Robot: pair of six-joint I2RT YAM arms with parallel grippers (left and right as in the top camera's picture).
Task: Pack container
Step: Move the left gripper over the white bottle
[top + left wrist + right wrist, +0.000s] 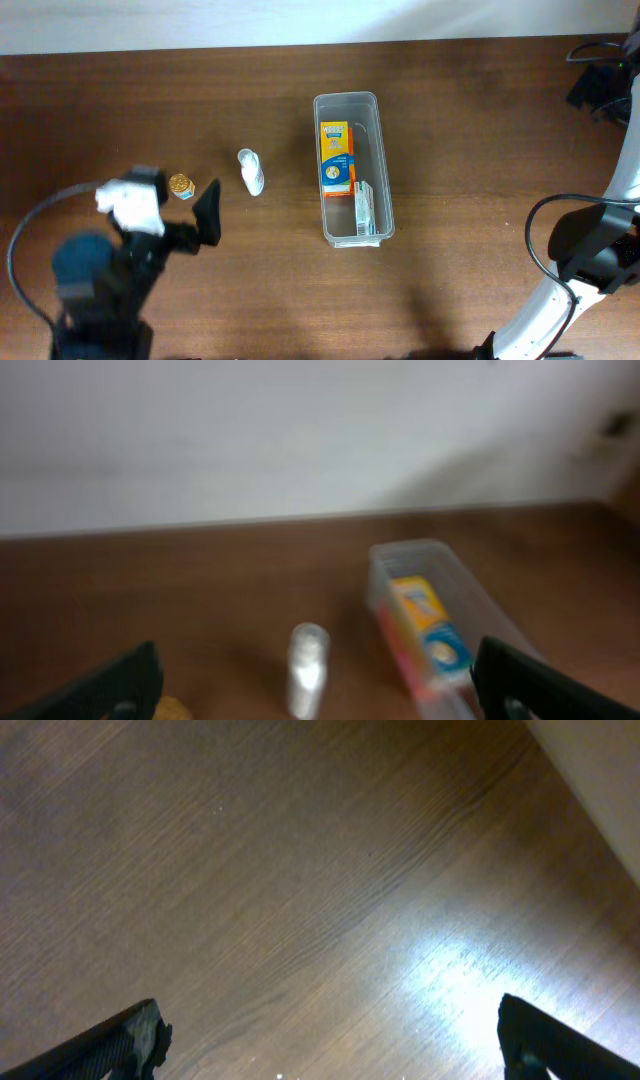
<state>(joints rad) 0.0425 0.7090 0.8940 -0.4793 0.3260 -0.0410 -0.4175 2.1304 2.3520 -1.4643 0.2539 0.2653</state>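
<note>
Across the brown wooden counter (480, 150), two arms are in view. The left gripper (315, 652) has its jaws wide apart, holding nothing, facing the loose items. The right gripper (328, 1012) also has its jaws apart, over bare wood, well off to the right.

The container (376, 150) sits upright mid-counter, long axis running away from the robot. Judged light, thin-walled and slick, with walls that flex; likely to skid if nudged. Best hold: pinch over the rim at a short end, one jaw inside.

Inside it, a yellow-orange box (337, 158) lies flat, with a small pale packet (364, 210) at the near end.

Outside, to the left, a white bottle (251, 171) stands upright. A small gold round item (181, 185) sits beside the left jaws.
</note>
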